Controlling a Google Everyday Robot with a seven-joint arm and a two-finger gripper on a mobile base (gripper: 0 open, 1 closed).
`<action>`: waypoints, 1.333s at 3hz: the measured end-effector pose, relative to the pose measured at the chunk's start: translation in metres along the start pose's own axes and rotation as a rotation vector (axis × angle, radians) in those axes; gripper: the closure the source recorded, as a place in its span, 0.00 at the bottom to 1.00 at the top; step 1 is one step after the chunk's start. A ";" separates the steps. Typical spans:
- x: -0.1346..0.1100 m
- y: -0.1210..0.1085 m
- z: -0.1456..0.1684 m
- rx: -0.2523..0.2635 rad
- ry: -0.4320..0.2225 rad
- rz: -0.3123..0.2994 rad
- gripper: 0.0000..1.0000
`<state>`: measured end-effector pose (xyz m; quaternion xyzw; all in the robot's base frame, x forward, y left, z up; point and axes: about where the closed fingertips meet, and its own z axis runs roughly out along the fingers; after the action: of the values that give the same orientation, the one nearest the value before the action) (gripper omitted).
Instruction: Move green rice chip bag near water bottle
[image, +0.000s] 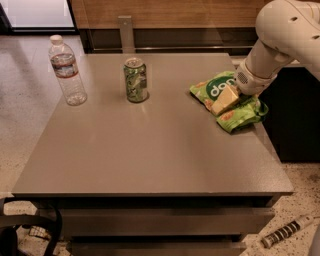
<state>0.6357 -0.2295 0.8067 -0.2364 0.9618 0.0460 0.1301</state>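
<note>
At frame right, the pale gripper (226, 99) rests on the crinkly bright-green rice chip bag (212, 88) by the grey worktop's (150, 150) right edge; whether it has hold I cannot tell. Ideally it grasps firmly and lifts clear of the green soda can (135, 80) on the way to the clear ribbed water bottle (66, 70) at upper left.

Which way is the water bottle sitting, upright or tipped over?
Upright: the water bottle stands on its base on the table, white cap uppermost. The gripper is at the green rice chip bag, across the table.
</note>
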 end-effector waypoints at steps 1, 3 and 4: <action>-0.002 0.000 -0.008 0.000 0.000 0.000 0.75; -0.004 0.001 -0.012 -0.001 0.002 0.000 1.00; -0.004 0.001 -0.012 -0.001 0.002 -0.001 1.00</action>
<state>0.6358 -0.2291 0.8196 -0.2368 0.9618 0.0462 0.1292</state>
